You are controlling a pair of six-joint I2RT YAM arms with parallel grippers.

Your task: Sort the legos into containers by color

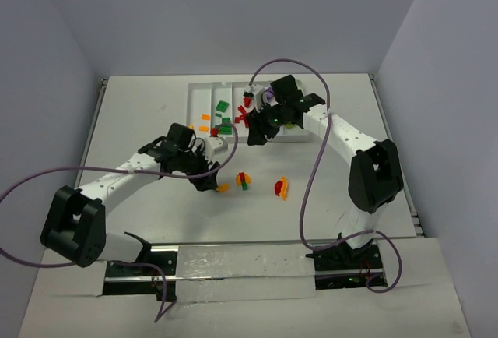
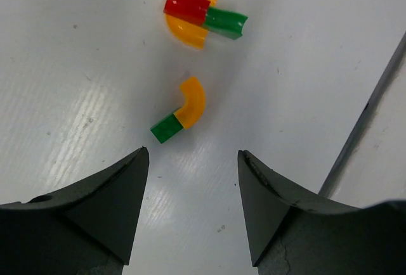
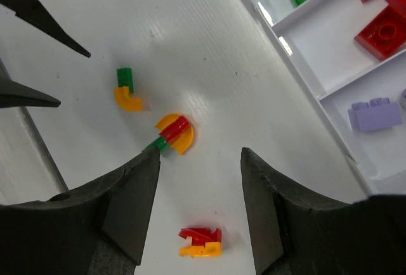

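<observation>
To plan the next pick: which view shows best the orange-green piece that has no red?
The left wrist view: the orange-green piece lies close and unblocked. The right wrist view shows it smaller; from above, only an orange speck.

Open table (image 2: 304,66) flanks orange-green piece (image 2: 181,111); cluster (image 2: 203,16) beyond.

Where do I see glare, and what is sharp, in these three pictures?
Left wrist view: glare streaks on the white table, the orange-and-green brick pair sharp. Right wrist view: bright glints on the tray rim. Top view: soft, even light, only faint shadows.
</observation>
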